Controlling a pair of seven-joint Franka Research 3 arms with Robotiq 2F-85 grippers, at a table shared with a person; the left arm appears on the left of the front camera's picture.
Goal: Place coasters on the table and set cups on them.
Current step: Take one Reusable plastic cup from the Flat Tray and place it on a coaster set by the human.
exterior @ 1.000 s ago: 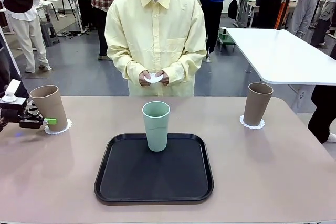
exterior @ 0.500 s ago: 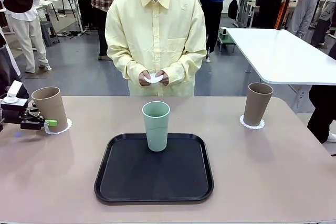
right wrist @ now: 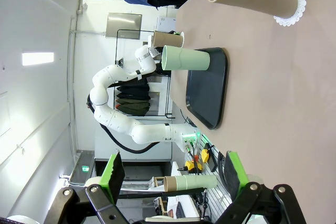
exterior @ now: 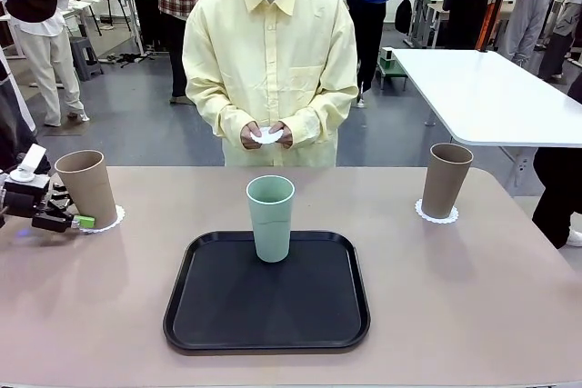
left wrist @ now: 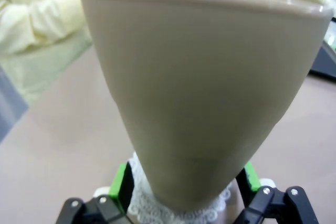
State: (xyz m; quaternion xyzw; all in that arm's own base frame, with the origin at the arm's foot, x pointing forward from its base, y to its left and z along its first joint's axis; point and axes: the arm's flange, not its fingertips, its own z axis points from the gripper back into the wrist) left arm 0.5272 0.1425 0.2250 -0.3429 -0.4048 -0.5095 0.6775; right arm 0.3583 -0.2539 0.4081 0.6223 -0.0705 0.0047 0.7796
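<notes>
The left claw (left wrist: 186, 182) stands wide open astride the foot of the left taupe cup (exterior: 86, 188), gripping nothing. That cup stands on its lacy coaster (exterior: 114, 220) at the bench's (exterior: 455, 297) left edge. The right taupe cup (exterior: 446, 179) sits on the right coaster (exterior: 426, 214), and the mint cup (exterior: 271, 218) stands in the central black tray (exterior: 266, 306). The right claw (right wrist: 173, 177) gapes empty. The person's hands (exterior: 250, 137) hold a white disc (exterior: 266, 136).

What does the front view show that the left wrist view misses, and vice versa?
Front view: mint-green cup on the black tray, right taupe cup on its coaster, the person's hands holding a third coaster. Left wrist view: both green pads of the open left gripper flanking a cup's base. Shared: left taupe cup on its lacy coaster, yellow sleeve, table.
</notes>
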